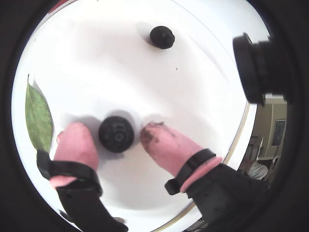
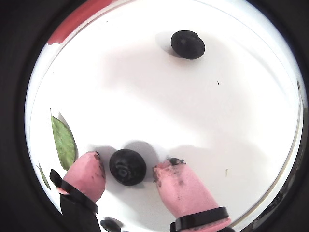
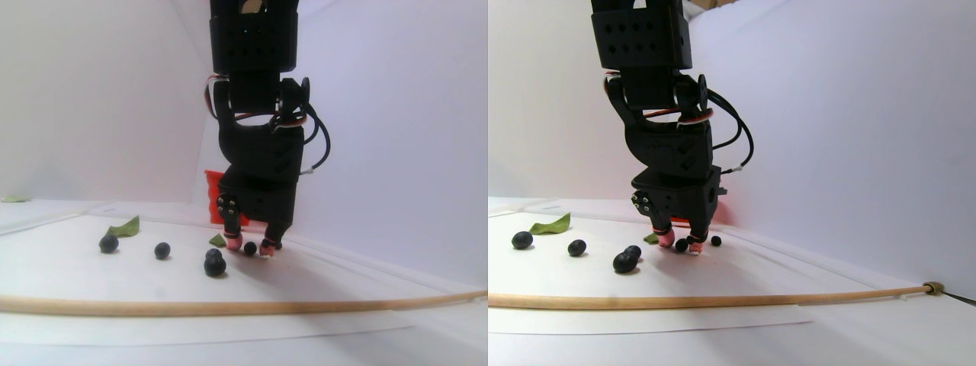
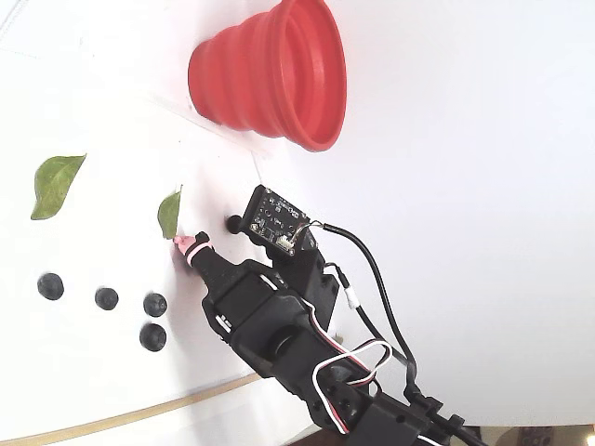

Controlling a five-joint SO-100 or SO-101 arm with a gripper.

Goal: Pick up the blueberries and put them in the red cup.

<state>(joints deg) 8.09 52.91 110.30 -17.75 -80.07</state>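
Pink-tipped hand [image 1: 129, 136] open astride one of the blueberries [image 1: 116, 134], calyx facing camera

— What do you have on that white table [image 4: 446, 186]?
— Your ribbed red silicone cup [image 4: 270, 72], two green leaves [image 4: 54, 184], small round dark blueberries [image 4: 104, 298] scattered near them, and a thin wooden stick [image 3: 229, 307] along the front.

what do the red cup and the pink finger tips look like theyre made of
The red cup looks like soft matte silicone or rubber: its sides step in folded rings, like a collapsible cup. The fingertips seem capped in pink, rubbery, dull-surfaced covers, stained dark at the ends and held on by black bands; it could be silicone or foam, hard to tell.
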